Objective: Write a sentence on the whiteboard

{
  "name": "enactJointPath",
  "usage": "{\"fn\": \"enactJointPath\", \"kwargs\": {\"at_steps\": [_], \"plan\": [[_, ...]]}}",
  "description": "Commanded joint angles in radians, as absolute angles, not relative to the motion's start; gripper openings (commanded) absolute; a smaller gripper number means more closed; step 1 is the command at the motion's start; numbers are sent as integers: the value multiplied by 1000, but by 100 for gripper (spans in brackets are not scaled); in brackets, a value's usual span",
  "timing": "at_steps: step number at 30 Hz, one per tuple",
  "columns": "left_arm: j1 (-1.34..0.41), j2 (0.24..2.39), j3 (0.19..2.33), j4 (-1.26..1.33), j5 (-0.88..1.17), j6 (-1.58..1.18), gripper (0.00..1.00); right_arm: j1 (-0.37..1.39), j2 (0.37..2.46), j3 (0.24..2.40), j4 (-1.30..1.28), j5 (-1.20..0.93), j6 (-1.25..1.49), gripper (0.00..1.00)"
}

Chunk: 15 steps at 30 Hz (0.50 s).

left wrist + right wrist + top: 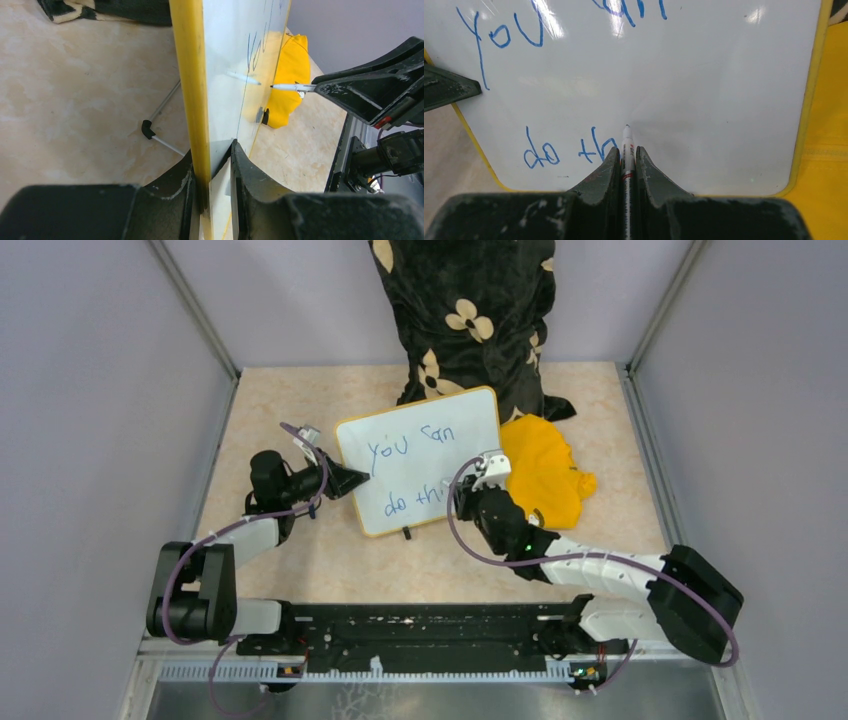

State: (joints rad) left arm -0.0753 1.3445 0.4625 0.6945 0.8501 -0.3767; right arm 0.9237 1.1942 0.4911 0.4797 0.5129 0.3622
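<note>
Counter: beige marbled, grey walls on 3 sides.
Left jaws: clamped on left edge of whiteboard.
Right jaws: closed on marker.

A robot lab cell: plain lilac walls box in a marble-look bench with two arms bolted to a black rail.

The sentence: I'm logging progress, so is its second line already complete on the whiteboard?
No, the second line of the sentence reads only "do thi", the marker tip just right of it.
</note>
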Motion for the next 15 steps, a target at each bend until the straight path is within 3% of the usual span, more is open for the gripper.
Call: {"fn": "enactJointPath", "kwargs": {"at_steps": [1,15], "plan": [[-80,1365,468,630,751,-285,0,910,1087,488,481,520,369,0],[-80,1370,468,630,749,-287,0,908,1011,444,388,647,377,0]]}}
